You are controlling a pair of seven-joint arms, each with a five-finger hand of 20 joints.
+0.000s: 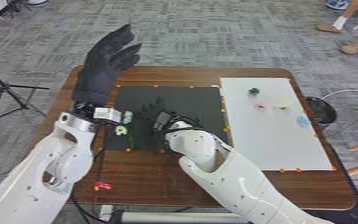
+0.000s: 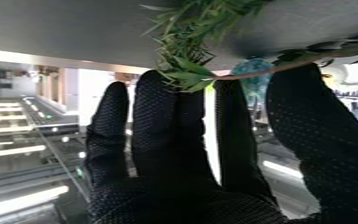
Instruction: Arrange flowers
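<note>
Precariously near the right hand (image 2: 162, 130), its fingers straight and spread, a leafy sprig (image 2: 187, 42) could slip if pinched off-centre.

Head view looks forward-down across the table (image 1: 149, 180); wrist view closely faces greenery (image 2: 186, 40).

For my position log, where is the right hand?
In the head view, the right hand is over the black mat, left of the white board and right of the left hand.
</note>
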